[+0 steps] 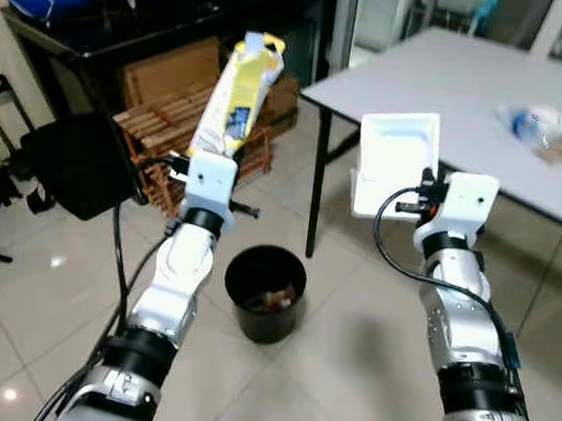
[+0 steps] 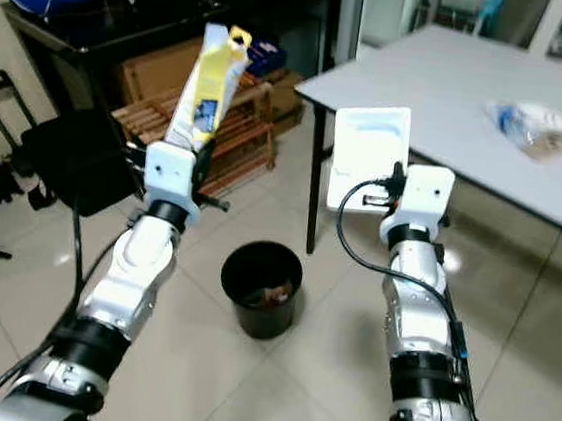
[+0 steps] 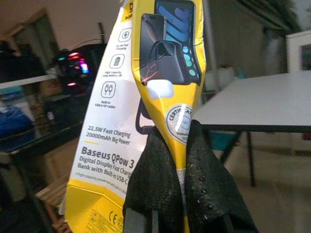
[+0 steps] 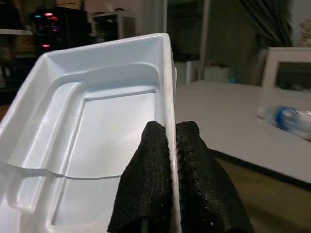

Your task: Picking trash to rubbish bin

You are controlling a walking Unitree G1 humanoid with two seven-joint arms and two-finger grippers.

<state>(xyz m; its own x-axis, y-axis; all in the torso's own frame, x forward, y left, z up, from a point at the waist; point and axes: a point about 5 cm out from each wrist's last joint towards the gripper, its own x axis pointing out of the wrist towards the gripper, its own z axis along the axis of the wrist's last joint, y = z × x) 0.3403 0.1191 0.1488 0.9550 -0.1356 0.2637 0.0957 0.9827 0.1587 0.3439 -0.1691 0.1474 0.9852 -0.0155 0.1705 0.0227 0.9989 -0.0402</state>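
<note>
My left gripper is shut on a yellow and white power-bank package, held upright above and left of the bin. Its black fingers pinch the package's yellow edge. My right gripper is shut on the rim of a white plastic tray, raised upright to the right of the bin; the same white plastic tray faces the wrist camera. A small black rubbish bin stands on the tiled floor between my arms, with some trash inside.
A white table stands at the right with a plastic bottle and wrapper on it. One table leg is just behind the bin. Wooden crates, a black chair and a dark shelf lie at the left.
</note>
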